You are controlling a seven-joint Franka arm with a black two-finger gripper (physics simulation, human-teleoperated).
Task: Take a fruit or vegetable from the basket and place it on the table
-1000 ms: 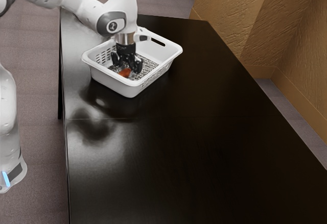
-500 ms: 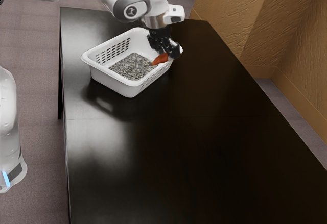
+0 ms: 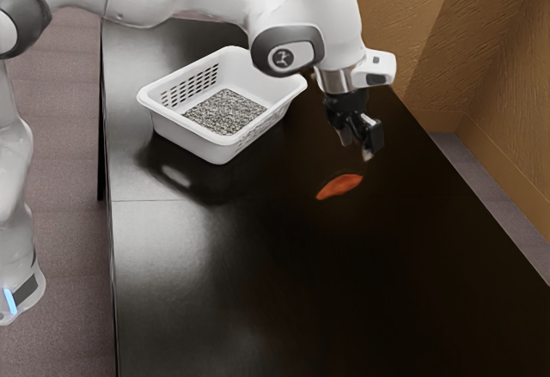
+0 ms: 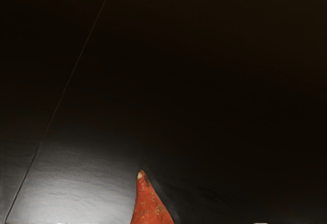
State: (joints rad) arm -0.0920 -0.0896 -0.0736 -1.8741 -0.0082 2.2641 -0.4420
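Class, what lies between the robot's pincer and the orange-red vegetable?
Nothing lies between them: in the exterior view, a bare gap separates the pincer from the vegetable.

Gripper (image 3: 357,148) over the table (image 3: 284,308), fingers (image 3: 371,141) apart. Vegetable (image 3: 340,186) below the fingertips, not touching them; can't tell if it touches the table. Basket (image 3: 189,136) on the table, well apart from the fingers, toward the exterior view's left. Liner (image 3: 225,112) in its bottom. Wall (image 3: 507,68) past the table edge, on the fingers' other side, exterior view's right.
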